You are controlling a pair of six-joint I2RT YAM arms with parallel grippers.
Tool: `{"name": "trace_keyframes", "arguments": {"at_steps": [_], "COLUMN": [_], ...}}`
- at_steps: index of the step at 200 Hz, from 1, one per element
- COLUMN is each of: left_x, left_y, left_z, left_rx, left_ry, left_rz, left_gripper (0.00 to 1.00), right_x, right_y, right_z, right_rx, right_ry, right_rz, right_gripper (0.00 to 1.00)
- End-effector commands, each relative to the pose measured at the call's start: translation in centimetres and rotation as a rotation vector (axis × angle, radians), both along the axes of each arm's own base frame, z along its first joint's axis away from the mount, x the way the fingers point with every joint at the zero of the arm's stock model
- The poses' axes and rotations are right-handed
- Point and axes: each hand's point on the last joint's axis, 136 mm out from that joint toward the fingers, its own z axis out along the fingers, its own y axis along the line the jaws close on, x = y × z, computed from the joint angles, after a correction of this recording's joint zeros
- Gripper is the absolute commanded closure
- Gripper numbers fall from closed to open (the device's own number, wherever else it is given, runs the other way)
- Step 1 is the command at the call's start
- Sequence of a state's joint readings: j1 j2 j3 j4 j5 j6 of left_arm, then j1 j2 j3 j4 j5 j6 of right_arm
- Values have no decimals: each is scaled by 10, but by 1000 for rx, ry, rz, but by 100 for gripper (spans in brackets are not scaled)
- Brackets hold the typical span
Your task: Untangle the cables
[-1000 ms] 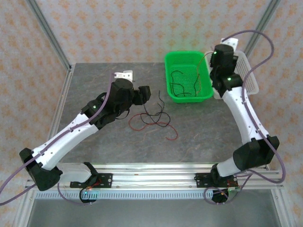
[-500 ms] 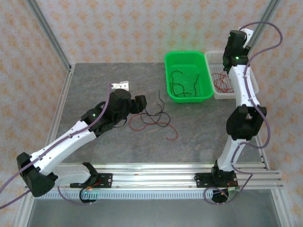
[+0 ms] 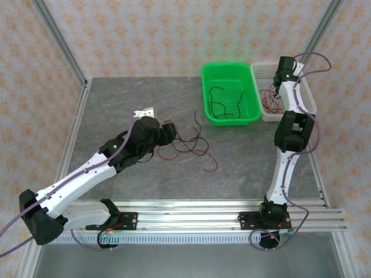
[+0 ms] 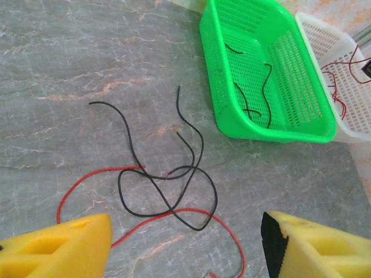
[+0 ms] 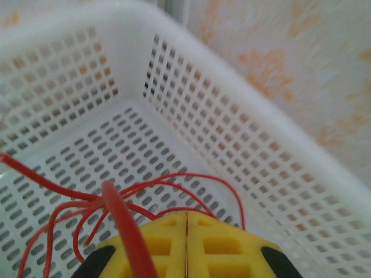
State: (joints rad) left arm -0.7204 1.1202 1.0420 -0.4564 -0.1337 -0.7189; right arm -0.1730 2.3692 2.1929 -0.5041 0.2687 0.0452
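- Left pincer (image 4: 186, 237) gapes; tangled cables (image 4: 145, 172) lie just ahead, mid-frame, nearest this arm.
- Right pincer (image 5: 186, 220) is clenched inside the white basket (image 5: 191, 98), beside red strands (image 5: 174, 185).

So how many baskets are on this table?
2. The green basket sits at the far edge of the table, right of centre; the white basket stands directly right of it, at the far right corner.

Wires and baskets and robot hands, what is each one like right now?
table wires: red and black, crossed in a tangle.
green basket: upright, black wires inside.
white basket: upright, red wires inside.
left gripper: open above the table wires.
right gripper: shut, over the white basket.
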Motion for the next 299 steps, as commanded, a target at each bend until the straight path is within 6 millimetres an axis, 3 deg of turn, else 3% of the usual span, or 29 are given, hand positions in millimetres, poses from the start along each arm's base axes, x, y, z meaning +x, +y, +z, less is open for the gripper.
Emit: {"name": "trace_keyframes", "arguments": {"at_steps": [1,19,51,83,121,135,187,228,269,299], "left_x": [-4,-5,-4,-3,0,1,7,14,31,46], "left_y": [11,14,12,9,5,3,-7,-8,-18,-20], "left_z": [-7,-14,-24,-31,-40,-47,-79,-125,-166,-187], "left_rx": [10,26,53,65,81,93,133,227,241,215], "left_ry": [20,39,74,95,118,132,195,279,335,357], "left_rz": [56,71,69,61,55,51,33,54,43,50], "left_gripper": [31,31,31,31,31,31,31,37,45,49], "right_x": [-3,-12,-32,-49,-57,-62,-83,-116,-158,-187], "right_y": [9,14,31,43,56,60,71,91,134,161], "right_z": [-12,-25,-18,7,43,58,109,138,147,142], "right_rx": [62,113,179,202,240,249,252,276,288,296], "right_ry": [81,159,214,246,173,136,6,-91,-146,-158], "right_rz": [-2,12,70,130,183,197,221,284,385,438], "right_gripper": [100,87,59,26,11,0,0,0,4,7]}}
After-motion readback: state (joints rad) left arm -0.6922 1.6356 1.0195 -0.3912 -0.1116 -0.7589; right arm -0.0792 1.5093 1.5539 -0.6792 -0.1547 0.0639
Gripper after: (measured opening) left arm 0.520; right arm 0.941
